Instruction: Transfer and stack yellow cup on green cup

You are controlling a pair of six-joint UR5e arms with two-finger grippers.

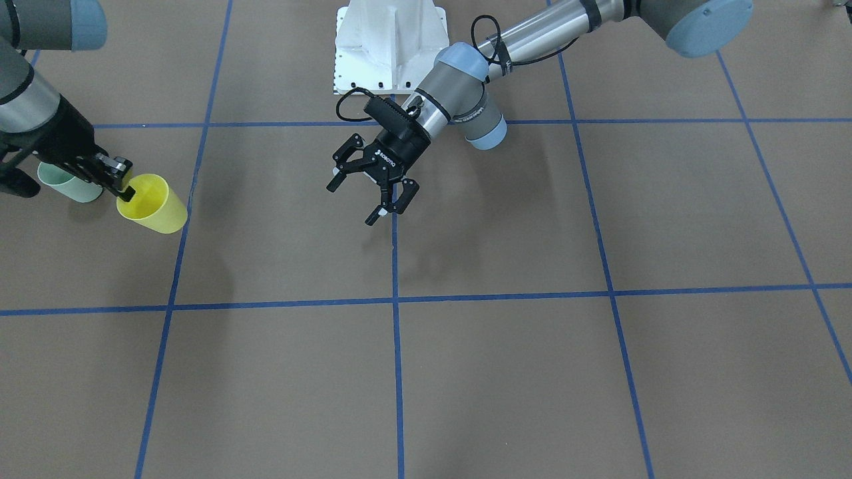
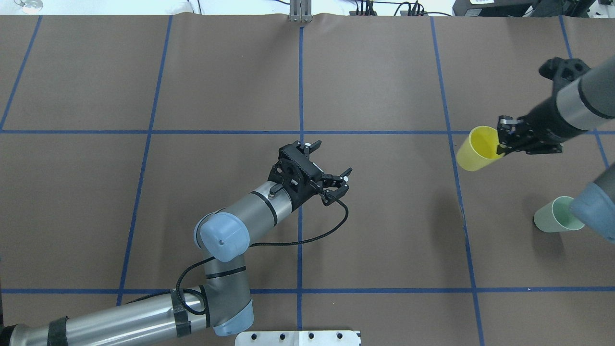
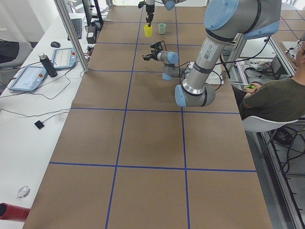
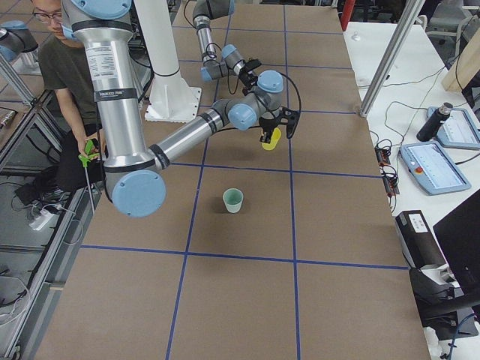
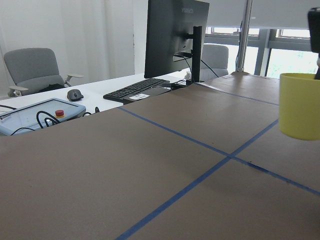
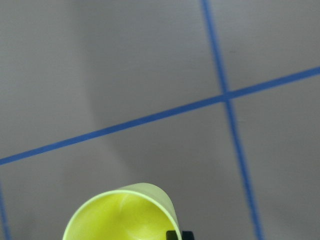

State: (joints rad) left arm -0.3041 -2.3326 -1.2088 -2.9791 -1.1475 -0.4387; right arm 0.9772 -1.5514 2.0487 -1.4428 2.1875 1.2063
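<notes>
Grip on the yellow cup [image 1: 152, 203] is at the rim: the right pincer [image 1: 123, 186] is closed on the cup's wall, with one finger inside the mouth and the other outside. The right wrist view looks straight down into the cup, with a black fingertip at its edge. The cup is held mouth-up at the robot's right end of the table [image 2: 384, 240]. In the left wrist view its base seems to hang well above the brown surface (no contact shadow shows under it).

The green cup [image 2: 552, 216] stands upright on the table, open end up, near the yellow cup but apart from it and on the side closer to the robot's base. Part of the right arm covers its edge in the overhead view and in the front-facing one.

The left pincer [image 2: 333, 156] hovers over the middle of the table, above the central line of blue tape [image 2: 300, 86]. Its fingers are spread wide with nothing between them, and it is well apart from both cups.

The tape divides the brown cover into large squares. Beyond the table's far edge, the left wrist view shows a monitor [image 5: 176, 37] and a keyboard [image 5: 137, 88] on a white desk. A person [image 3: 274, 98] sits beside the robot's base in the side views.
</notes>
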